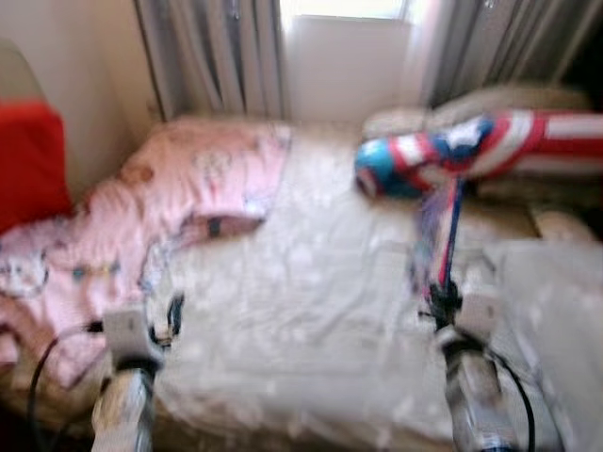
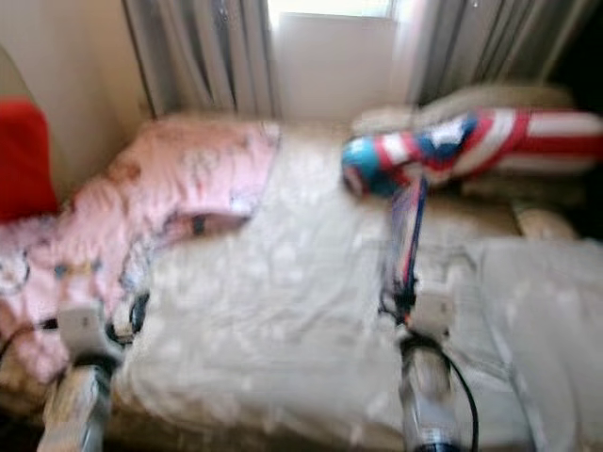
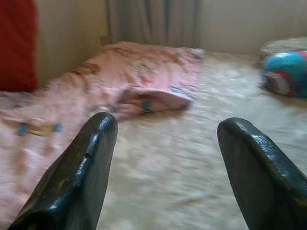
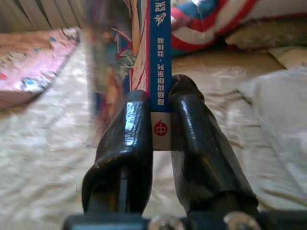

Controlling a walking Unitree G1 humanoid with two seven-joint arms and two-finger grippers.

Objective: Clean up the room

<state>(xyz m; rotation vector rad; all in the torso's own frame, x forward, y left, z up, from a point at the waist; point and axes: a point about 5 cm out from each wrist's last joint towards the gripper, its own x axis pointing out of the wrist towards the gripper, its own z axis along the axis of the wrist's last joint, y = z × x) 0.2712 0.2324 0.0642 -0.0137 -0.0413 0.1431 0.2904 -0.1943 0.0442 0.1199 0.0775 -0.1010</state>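
**Book pinched by its lower end, standing tall over the bed**

The right gripper (image 4: pixel 160 127) is clamping a thin book (image 1: pixel 441 235) by the bottom of its blue spine, its jaws closed tight on it, and the book is standing nearly upright above the bed (image 1: pixel 311 311). That grip looks like the weak point: only the lowest strip of the spine is sitting between the fingers (image 4: pixel 125 143), so most of the book is rising free above them. In my judgement the pages could be fanning open or the whole book pivoting and sliding out if the arm swings or the robot steps quickly (the blur in the head views suggests the camera is moving). A drop here would probably be landing on soft bedding, so damage seems unlikely, but the book would need picking up again.

The left gripper (image 3: pixel 163 167) is hovering low over the near left part of the bed with its jaws spread wide and nothing between them.

The bed is wearing a pale, wrinkled sheet. A pink printed blanket (image 1: pixel 179 207) is lying rumpled across its left side, and a red, white and blue striped cushion (image 1: pixel 471 151) is resting near the far right, beside pale pillows (image 1: pixel 528 99). Grey curtains (image 1: pixel 212 56) are framing a bright window (image 1: pixel 344 9) behind the bed, and something red (image 1: pixel 28 160) is standing at the far left.
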